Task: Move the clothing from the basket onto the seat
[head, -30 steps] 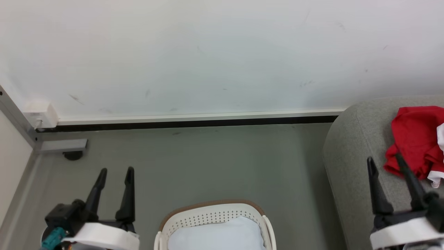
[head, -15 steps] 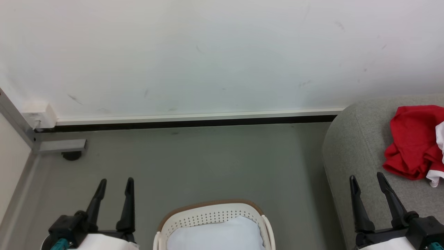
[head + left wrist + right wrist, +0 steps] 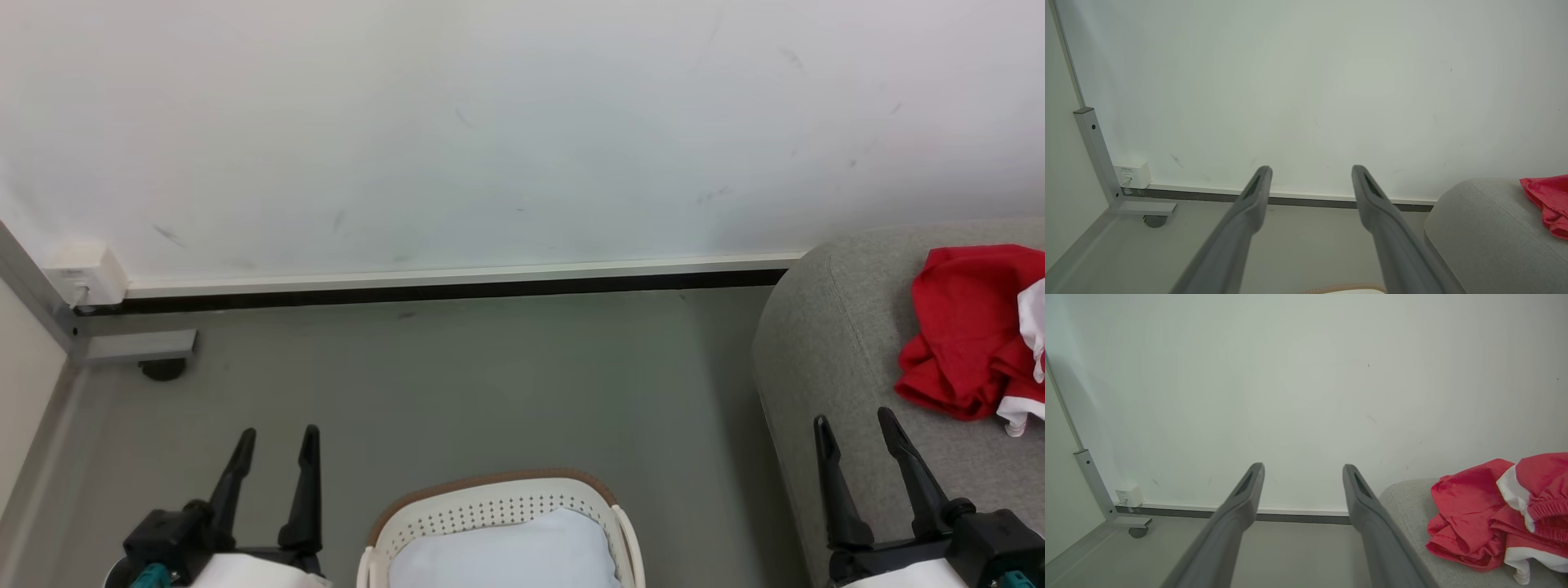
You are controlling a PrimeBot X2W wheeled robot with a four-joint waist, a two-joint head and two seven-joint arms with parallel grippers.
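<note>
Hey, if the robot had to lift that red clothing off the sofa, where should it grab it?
Probably the bunched near-left folds of the clothing, from above with the open right gripper: they hump up off the seat, nearest that gripper.

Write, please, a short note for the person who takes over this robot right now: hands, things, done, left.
Left hand: open, empty, left of the basket.
Right hand: open, empty, by the seat's edge, apart from the clothing.
Clothing: red heap lying on the seat.
Done: that heap is moved.
Left: basket shows a pale sheet; its near part is cut off, so check for more red.
</note>
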